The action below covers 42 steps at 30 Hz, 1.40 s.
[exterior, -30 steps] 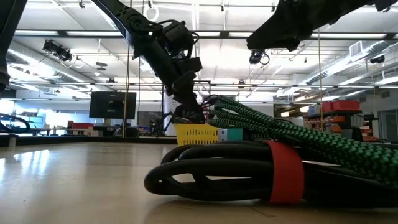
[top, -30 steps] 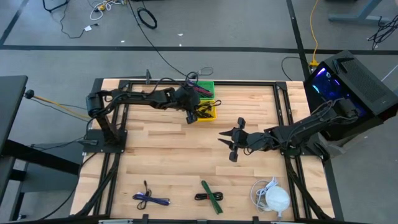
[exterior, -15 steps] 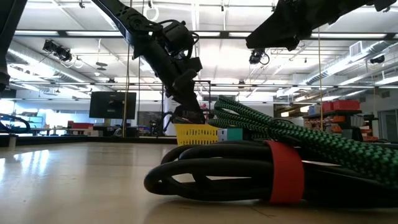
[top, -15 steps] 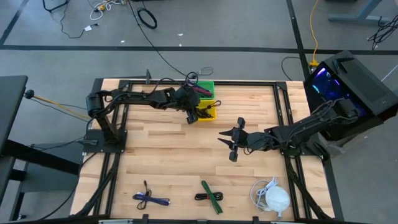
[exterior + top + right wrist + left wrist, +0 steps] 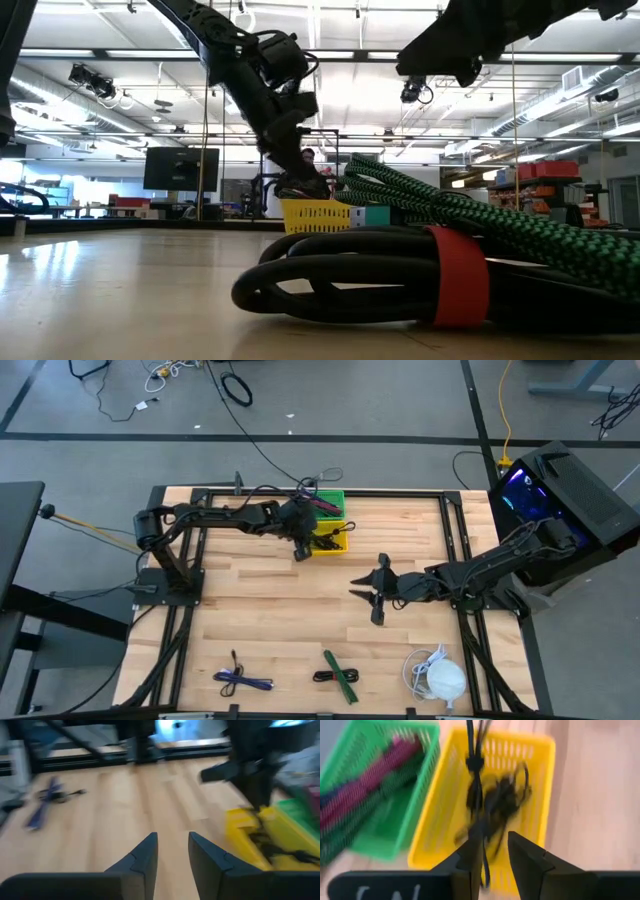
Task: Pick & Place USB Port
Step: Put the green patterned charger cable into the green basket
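Observation:
A black USB cable (image 5: 500, 802) lies bunched in the yellow basket (image 5: 445, 820) near the table's far edge (image 5: 342, 546). A green basket (image 5: 330, 503) holding reddish and dark cables stands just behind it. My left gripper (image 5: 303, 550) hovers open over the yellow basket's near-left side (image 5: 495, 855). One thin strand (image 5: 483, 870) of the black cable runs back between its fingers. My right gripper (image 5: 368, 600) hangs open above the bare middle of the table, well clear of both baskets (image 5: 173, 850). My left gripper points down from above over the yellow basket. A single strand of the black cable (image 5: 483, 870) passes through the gap, close along one finger (image 5: 470, 857). I cannot tell whether that finger touches it. The rest of the cable lies slack in the basket.
Near the front edge lie a purple-blue cable (image 5: 243, 681), a black and green cable bundle with a red strap (image 5: 340, 677) (image 5: 400, 285), and a white cable bundle (image 5: 440, 678). Bare wood stretches between the baskets and these. A lit computer case (image 5: 560, 490) stands off the right edge.
My left gripper has barely moved and stays over the near-left side of the yellow basket, and the black cable still shows in the basket beside it.

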Available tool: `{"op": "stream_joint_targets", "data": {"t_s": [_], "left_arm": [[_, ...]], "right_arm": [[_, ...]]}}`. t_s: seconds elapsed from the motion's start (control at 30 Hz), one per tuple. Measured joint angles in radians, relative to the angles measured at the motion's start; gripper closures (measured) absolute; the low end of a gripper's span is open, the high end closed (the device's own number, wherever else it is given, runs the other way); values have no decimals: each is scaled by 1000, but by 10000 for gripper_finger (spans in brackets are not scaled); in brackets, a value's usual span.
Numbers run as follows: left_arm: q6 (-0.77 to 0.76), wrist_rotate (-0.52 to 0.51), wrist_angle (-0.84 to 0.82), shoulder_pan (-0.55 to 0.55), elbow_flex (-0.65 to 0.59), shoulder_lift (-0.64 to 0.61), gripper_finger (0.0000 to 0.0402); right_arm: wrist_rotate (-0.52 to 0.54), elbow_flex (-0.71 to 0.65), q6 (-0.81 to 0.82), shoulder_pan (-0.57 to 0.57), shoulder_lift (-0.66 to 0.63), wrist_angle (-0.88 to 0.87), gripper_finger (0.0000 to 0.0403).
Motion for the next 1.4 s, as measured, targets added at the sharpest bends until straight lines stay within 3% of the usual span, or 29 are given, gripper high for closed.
{"op": "stream_joint_targets", "data": {"t_s": [0.13, 0.27, 0.4, 0.57, 0.73, 1.0, 1.4], "left_arm": [[-3, 139, -170, -7, 0, -51, 310], [-22, 287, -352, -34, 0, -96, 316], [-90, 343, -470, -90, -6, -122, 321], [-152, 347, -425, -228, -106, -180, 321], [-320, 235, -269, -393, -222, -259, 321], [-543, -32, -111, -645, -341, -354, 321], [-638, -325, -34, -858, -353, -368, 321]], "right_arm": [[-112, 0, 72, 12, 0, -3, 292], [-131, 1, 133, 54, 27, -41, 292], [-143, 2, 237, 97, 104, -19, 292], [-219, 2, 336, 143, 227, 94, 292], [-231, 4, 350, 181, 332, 256, 292], [-287, 47, 513, 204, 475, 295, 292], [-366, 227, 544, 223, 633, 303, 234]]}}
